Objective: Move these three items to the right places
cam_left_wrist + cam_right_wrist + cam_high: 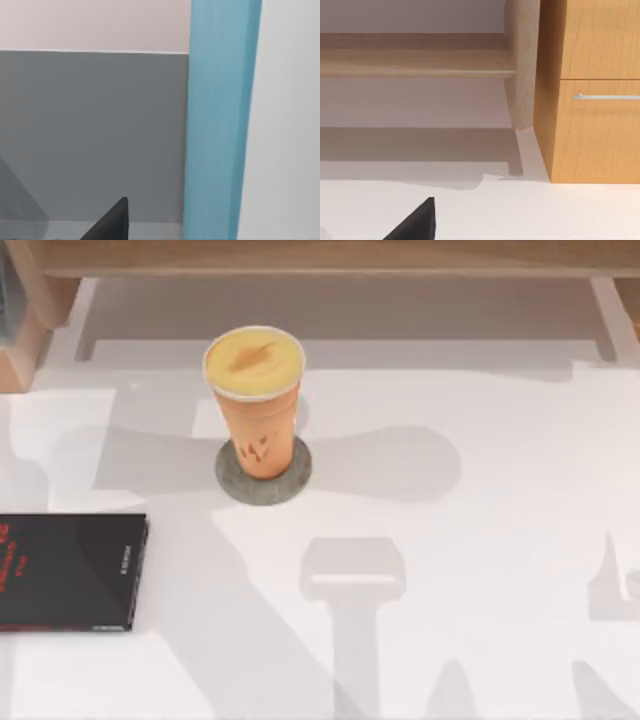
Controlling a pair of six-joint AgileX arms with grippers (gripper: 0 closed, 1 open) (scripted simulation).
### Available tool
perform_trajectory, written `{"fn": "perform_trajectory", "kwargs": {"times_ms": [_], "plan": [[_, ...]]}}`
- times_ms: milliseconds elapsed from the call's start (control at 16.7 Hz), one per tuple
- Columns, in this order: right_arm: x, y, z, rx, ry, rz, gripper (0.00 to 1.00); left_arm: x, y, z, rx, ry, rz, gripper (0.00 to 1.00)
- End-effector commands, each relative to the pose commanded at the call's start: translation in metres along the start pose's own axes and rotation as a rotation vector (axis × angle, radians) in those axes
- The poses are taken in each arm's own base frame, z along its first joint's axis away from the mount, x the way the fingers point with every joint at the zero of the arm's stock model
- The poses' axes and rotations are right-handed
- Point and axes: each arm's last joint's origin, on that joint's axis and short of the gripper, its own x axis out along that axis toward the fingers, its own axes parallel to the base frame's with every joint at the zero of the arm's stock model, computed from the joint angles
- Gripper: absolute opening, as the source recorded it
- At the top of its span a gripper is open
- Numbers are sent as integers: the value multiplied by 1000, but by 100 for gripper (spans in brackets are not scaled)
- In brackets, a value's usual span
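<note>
- Closest thing in the left wrist view is a dark bit of the left claw (pixel 112 222), poking in at the edge. Can't tell whether it's spread or pressed together.
- Right behind it there's the light-blue book (pixel 220 120), a tall blue slab running from edge to edge, with a grey wall on one side and a pale surface on the other. Whether the left claw is pinching it, honestly can't tell.
- Same deal in the right wrist view: a dark wedge of the right claw (pixel 415 222) over the white counter, state impossible to tell. Past it there's a wooden cabinet (pixel 590 125) with a silver drawer handle (pixel 606 96) and the shelf's flat wooden side board just beside it.
- From the top view, the orange cup (pixel 255 400) stands upright on the grey coaster (pixel 232 485), around the middle of the counter (pixel 480 570), a bit left and towards the far side. The coaster's rim peeks out all around the cup's base.
- The black book (pixel 70 570) lies flat at the near left, well apart from the cup, cut off by the left edge, with red marks on its left part.
- A wooden shelf (pixel 320 255) runs along the far side.
- Soft grey shadows fall across the counter.
</note>
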Motion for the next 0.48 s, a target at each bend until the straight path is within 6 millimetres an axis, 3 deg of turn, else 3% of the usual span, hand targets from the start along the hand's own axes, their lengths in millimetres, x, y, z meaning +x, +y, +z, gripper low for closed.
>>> {"fn": "perform_trajectory", "kwargs": {"times_ms": [480], "plan": [[0,0,0,0,0,0,100,0,0,0,0,0,0,17]]}}
